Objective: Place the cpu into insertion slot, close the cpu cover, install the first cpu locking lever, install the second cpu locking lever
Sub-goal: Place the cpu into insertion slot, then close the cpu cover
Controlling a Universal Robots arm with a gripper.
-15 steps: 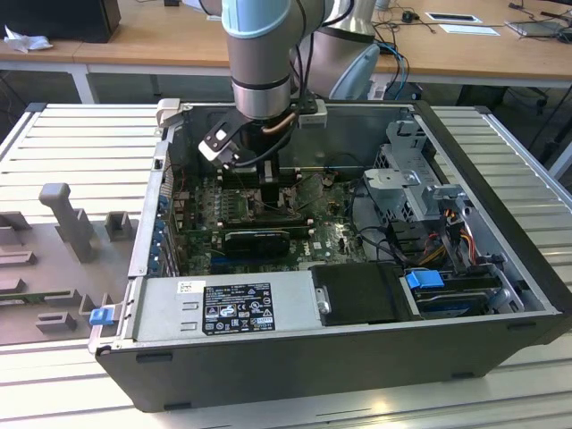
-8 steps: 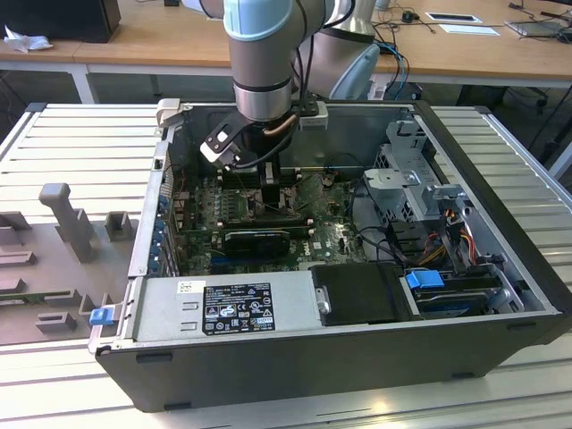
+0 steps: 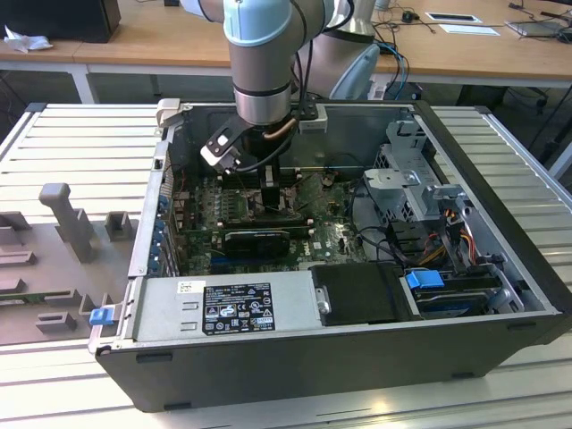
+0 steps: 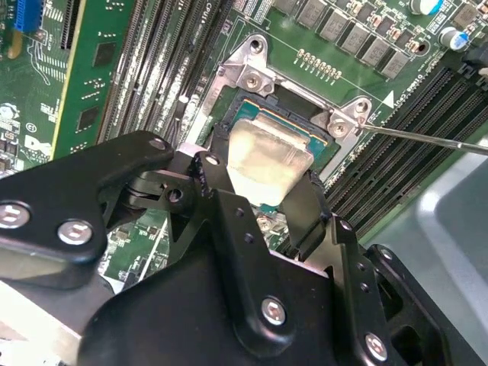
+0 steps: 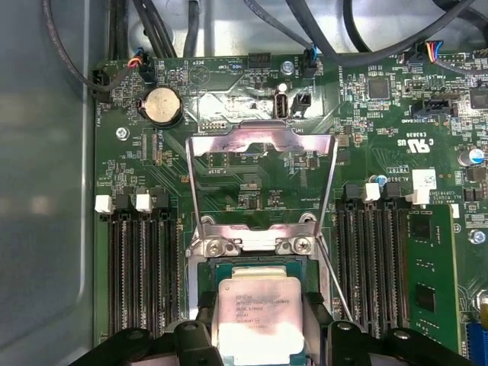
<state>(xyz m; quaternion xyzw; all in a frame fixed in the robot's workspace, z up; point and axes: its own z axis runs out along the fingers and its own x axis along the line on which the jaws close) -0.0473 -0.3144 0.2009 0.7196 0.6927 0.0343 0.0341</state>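
First wrist view shows my claw (image 5: 259, 320) clenched on the cpu (image 5: 258, 301) by two opposite edges, the chip just above the insertion slot (image 5: 204, 280), while the cpu cover (image 5: 259, 142) stands hinged up open at the slot's edge.

We see the cpu (image 5: 259, 320) cut off by the edge of the first wrist view. In the second wrist view the black gripper (image 4: 263, 174) hides part of the insertion slot (image 4: 267, 103).

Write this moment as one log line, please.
gripper: shut on cpu | cpu: at insertion slot | cpu cover: open, raised
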